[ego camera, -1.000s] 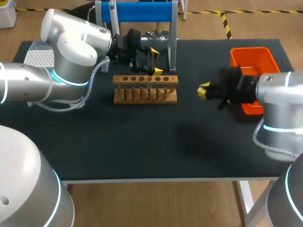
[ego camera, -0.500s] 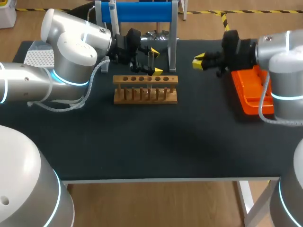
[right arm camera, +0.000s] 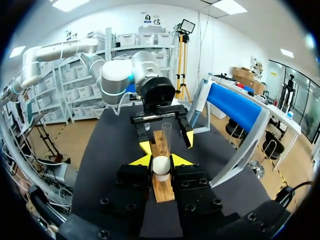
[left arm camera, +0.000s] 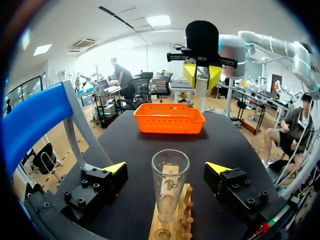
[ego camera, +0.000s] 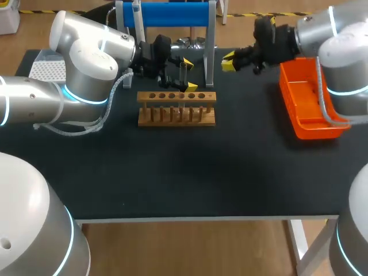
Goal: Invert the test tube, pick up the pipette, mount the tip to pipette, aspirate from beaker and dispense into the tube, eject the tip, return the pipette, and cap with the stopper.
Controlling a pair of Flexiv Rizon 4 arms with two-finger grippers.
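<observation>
Head view: left pincer (ego camera: 188,75) parted around, not touching, upright tube (ego camera: 183,71) in rack (ego camera: 176,110), likely guarding it; right pincer (ego camera: 229,62), far right of rack, clamped on white stopper (right arm camera: 161,166), presumably for capping.

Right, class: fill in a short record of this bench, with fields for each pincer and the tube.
Left pincer: open, straddling the test tube, not touching it
Test tube: upright in the wooden rack, mouth up
Right pincer: shut on a white stopper, between blue stand and orange tray
</observation>
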